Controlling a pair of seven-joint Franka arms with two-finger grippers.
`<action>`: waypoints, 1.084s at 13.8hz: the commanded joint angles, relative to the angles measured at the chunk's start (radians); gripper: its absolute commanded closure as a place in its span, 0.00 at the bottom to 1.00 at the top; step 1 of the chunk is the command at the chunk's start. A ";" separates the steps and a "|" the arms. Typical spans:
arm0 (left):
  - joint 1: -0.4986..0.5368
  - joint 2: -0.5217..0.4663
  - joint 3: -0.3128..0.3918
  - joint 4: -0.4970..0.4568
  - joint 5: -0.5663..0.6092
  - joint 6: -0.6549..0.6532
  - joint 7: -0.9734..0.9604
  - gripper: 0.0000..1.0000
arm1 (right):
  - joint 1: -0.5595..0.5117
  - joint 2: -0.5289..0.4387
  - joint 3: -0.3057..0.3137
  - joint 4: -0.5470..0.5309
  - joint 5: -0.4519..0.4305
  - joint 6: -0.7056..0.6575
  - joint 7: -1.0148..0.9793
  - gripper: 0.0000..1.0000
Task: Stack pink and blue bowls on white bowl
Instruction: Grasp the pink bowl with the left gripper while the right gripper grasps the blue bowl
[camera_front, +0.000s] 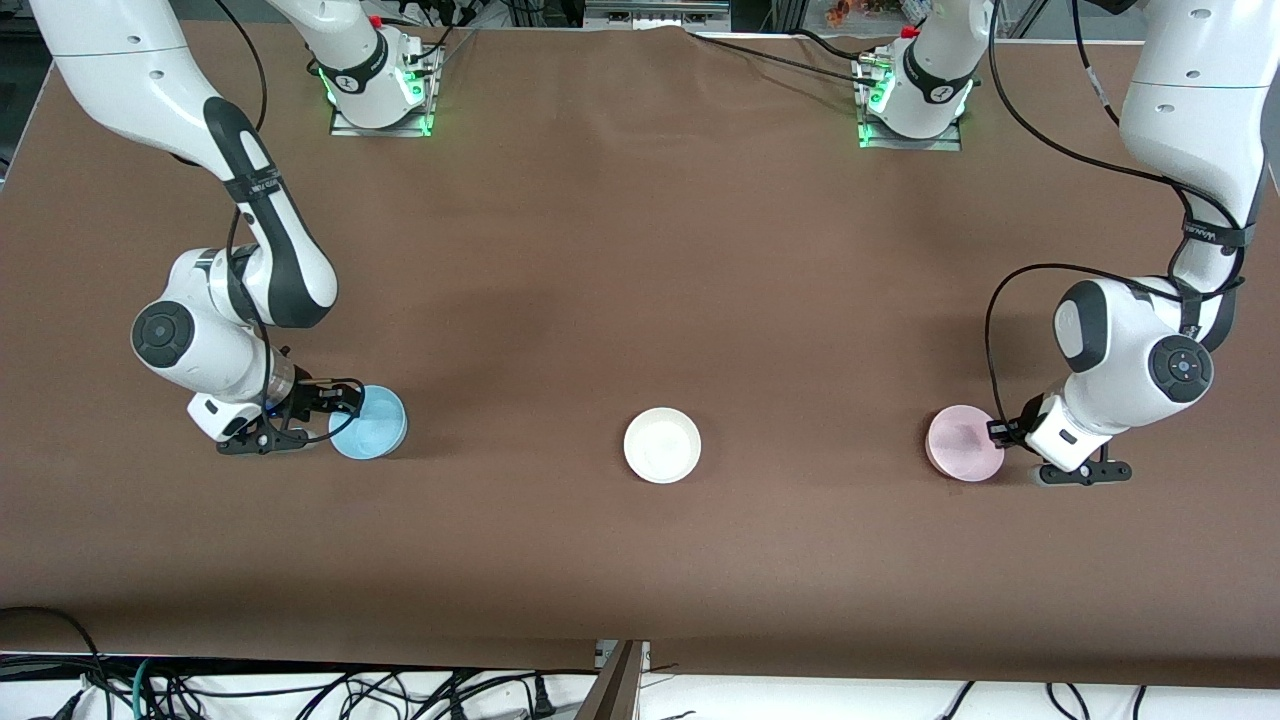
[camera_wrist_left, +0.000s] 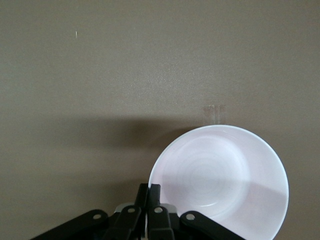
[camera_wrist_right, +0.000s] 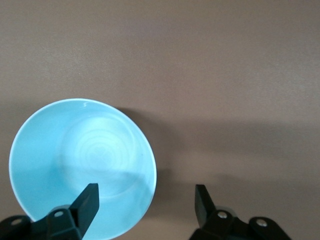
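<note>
Meanwhile, left gripper pinches pink bowl at lower right, right gripper jaws wide around blue bowl's rim, white bowl lower center; lifts should stay level.

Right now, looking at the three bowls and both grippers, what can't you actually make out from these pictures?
- Left wrist view: the shut left gripper covers the rim of the pale pink glossy bowl where it pinches; the frame edge cuts the bowl off.
- Right wrist view: the frame edge cuts off the light blue glossy bowl; one open right gripper finger overlaps it.
- Front view: the round white bowl shows no detail inside.
</note>
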 joint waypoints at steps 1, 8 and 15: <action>-0.005 -0.008 0.002 0.002 0.013 0.003 0.012 1.00 | -0.001 0.039 0.003 0.043 0.013 0.005 0.002 0.23; -0.035 -0.015 -0.010 0.034 -0.044 0.001 -0.072 1.00 | -0.003 0.048 0.004 0.055 0.014 0.002 0.002 0.59; -0.213 -0.063 -0.010 0.040 -0.045 -0.009 -0.435 1.00 | -0.001 0.046 0.004 0.070 0.063 -0.007 -0.007 1.00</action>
